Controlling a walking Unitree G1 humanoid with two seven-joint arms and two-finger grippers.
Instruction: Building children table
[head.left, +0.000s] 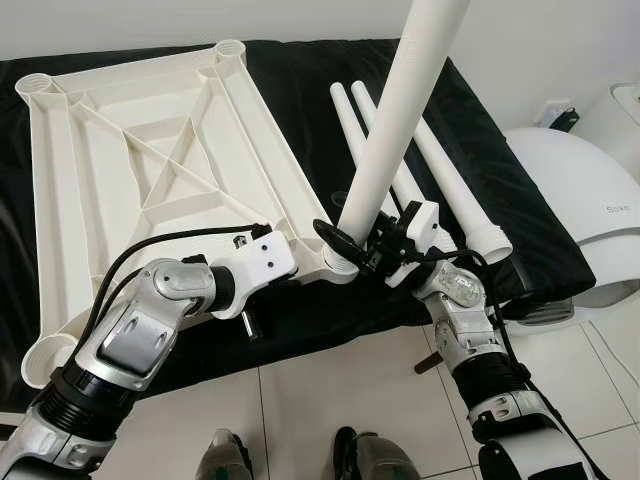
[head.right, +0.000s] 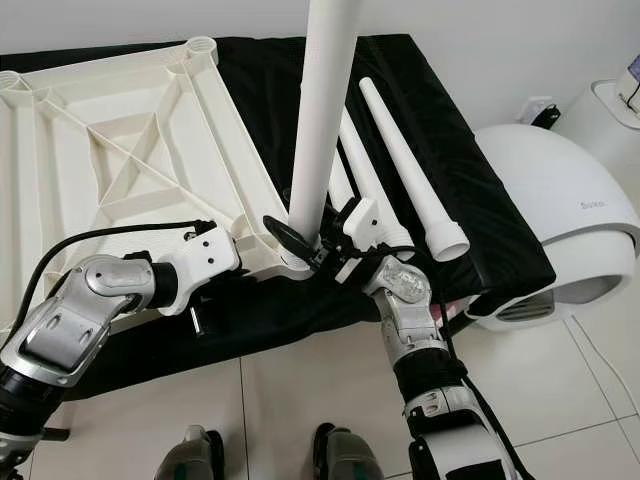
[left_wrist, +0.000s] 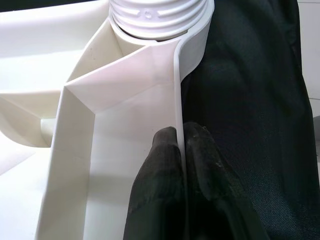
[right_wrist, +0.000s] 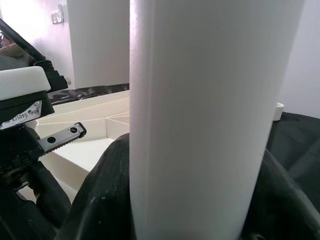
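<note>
Standing near-upright, the leg (head.right: 322, 110) has its foot in the near-right corner socket (left_wrist: 159, 20) of the upturned tabletop (head.left: 150, 160) | right gripper (head.left: 375, 245) fingers clamped low on leg | left gripper (left_wrist: 181, 165) fingers pinched on the tabletop's near rim beside the socket | spare legs (head.right: 415, 190) lie just right on the black-covered bed (head.left: 520, 230), clear of the turning.

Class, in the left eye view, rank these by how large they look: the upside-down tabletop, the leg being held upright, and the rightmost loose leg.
1. Tabletop, largest.
2. Held leg, though nearness to the camera enlarges it.
3. Rightmost loose leg, smallest.
</note>
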